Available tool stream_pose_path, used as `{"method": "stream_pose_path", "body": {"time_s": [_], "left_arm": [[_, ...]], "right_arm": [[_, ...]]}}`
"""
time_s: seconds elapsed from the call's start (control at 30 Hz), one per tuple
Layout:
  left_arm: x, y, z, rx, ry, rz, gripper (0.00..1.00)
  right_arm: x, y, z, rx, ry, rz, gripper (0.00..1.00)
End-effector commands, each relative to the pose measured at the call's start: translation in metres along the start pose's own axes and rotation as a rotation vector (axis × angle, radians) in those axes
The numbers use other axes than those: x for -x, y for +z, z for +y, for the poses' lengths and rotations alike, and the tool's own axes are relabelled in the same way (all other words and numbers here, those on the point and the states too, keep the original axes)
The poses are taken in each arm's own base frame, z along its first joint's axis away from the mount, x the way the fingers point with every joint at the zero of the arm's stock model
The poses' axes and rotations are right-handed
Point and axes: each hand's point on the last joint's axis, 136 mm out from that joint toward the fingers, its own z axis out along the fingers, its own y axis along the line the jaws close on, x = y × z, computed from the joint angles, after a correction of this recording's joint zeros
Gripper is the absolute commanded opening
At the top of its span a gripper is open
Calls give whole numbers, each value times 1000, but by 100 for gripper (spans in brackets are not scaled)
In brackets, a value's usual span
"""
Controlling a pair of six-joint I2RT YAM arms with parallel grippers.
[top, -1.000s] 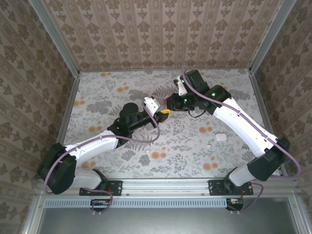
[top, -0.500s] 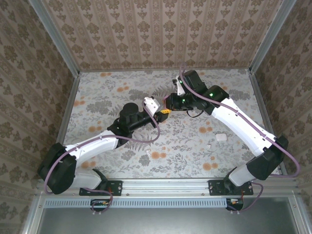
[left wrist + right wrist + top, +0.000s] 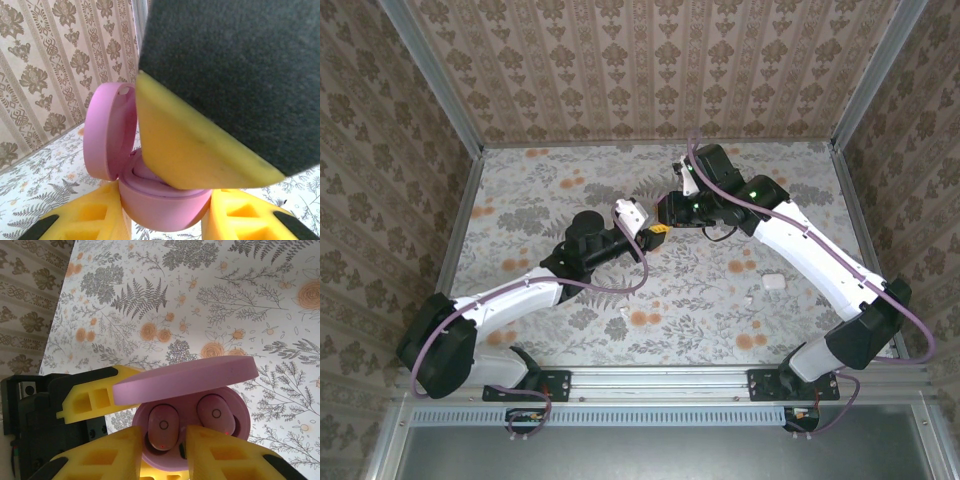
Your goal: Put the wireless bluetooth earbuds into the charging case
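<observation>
The left arm is stretched well above the table [image 3: 520,200] toward its middle, and the left gripper [image 3: 653,234] is closed on the base of the pink charging case [image 3: 165,212], one yellow finger on each side. The case is held off the table between the two arms with its lid [image 3: 107,132] swung open. The right arm is reached in from the far right and bent back at the wrist. The right gripper [image 3: 165,437] is set just at the case's open rim with a narrow gap between its fingers, and nothing is seen gripped in it. Two pink earbuds [image 3: 164,426] are seated side by side in the case's wells. A small white box [image 3: 775,282] lies on the table beneath the right arm.
</observation>
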Motion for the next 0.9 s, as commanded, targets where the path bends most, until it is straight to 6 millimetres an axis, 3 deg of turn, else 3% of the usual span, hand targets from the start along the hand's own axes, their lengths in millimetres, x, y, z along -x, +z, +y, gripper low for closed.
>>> {"method": "stream_pose_path", "body": {"time_s": [0.0,0.47,0.87], "left_arm": [[32,1,-2,-9,40,-84,33],[33,-1,-2,-3,41,-89,33],[42,-4,-3,-8,43,-109,33]], "right_arm": [[-1,-12,12,36,-18,4,31],[10,-41,22,110,-4,-94,35],[23,-63,9,133,49,-205,26]]}}
